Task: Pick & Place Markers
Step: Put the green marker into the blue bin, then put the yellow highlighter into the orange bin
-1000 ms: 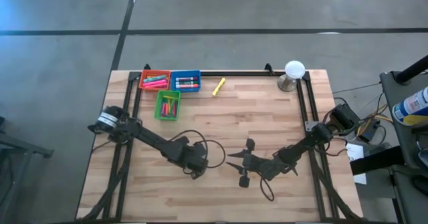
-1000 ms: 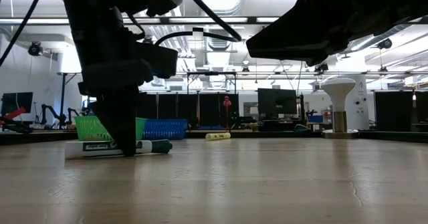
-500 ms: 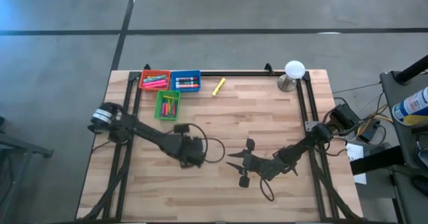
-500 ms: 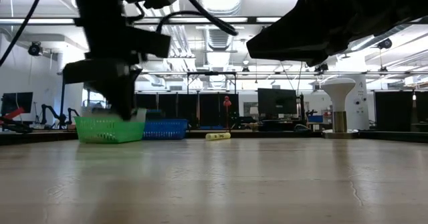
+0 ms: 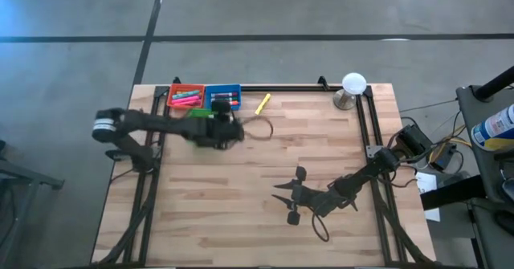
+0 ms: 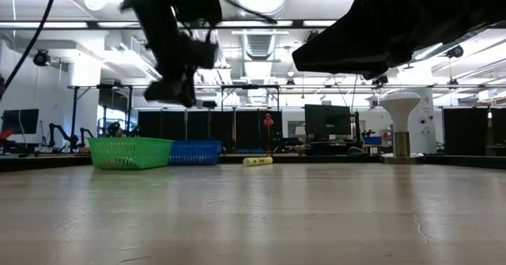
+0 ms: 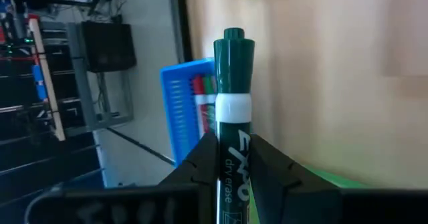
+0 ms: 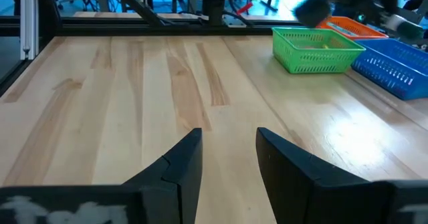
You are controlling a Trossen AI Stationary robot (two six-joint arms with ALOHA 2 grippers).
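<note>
Carrying: the left claw [image 5: 218,132] holds a green marker [image 7: 232,117] above the table [image 5: 265,181], over the green bin [image 6: 130,152] and just beside the blue bin [image 5: 223,98].
Left claw state: clamped on the marker's dark green barrel, cap end pointing forward past the fingers [image 7: 274,167]; gripping the barrel low leaves the cap clear for release.
Marker position: off the table, in the air, seen high above the bins in the low view; none of it touches a bin.
Reason for height: judged to clear the bin walls before a drop.
Likely target: blue bin, since it holds similar markers; this is a judgement only.
Right claw [image 8: 229,158]: fingers apart, holding nothing, parked low over the near middle of the table, well apart from the bins, so it stays out of the left arm's path.
Bins: red bin [image 5: 185,96], blue and green sit grouped at the far left corner, each already holding markers.
Loose item: a yellow marker [image 5: 263,103] lies on the table near the blue bin, not yet sorted.
Risk: an early release could land the marker on a bin rim or in the green bin.
</note>
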